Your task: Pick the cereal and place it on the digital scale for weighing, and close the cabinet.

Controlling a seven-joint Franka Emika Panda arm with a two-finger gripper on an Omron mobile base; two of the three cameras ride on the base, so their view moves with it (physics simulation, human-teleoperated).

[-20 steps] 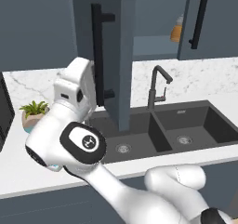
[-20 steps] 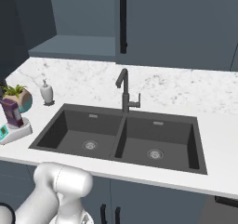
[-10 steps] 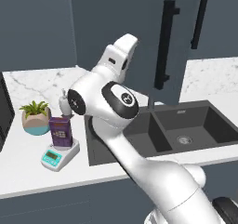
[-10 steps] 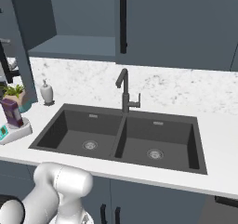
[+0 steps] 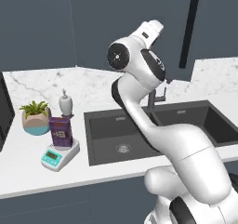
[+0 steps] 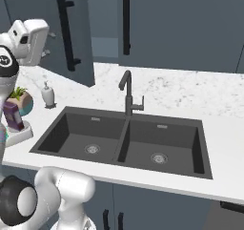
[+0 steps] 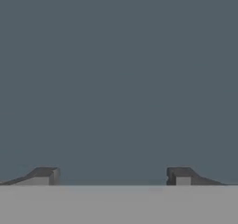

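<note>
Well, from the left side the cereal [image 5: 61, 132], a small purple box, stands up on the digital scale [image 5: 59, 155], a flat white thing with a teal screen, on the speckled white counter [image 5: 28, 148]. A little plant pot [image 5: 36, 120] sits just behind it. The arm reaches up to the cabinet [image 5: 139, 28], which looks dark, flat and smooth.

From the right side, the cabinet door [image 6: 71, 33] with its long black handle [image 6: 66, 33] hangs open over the counter. The gripper [image 6: 47, 45] is near that door.

From the hand, the gripper [image 7: 113, 175] is spread wide and holds nothing, facing a plain grey-blue surface. I think the fingers could slide off the slick door, or a hard swing could bang it.
</note>
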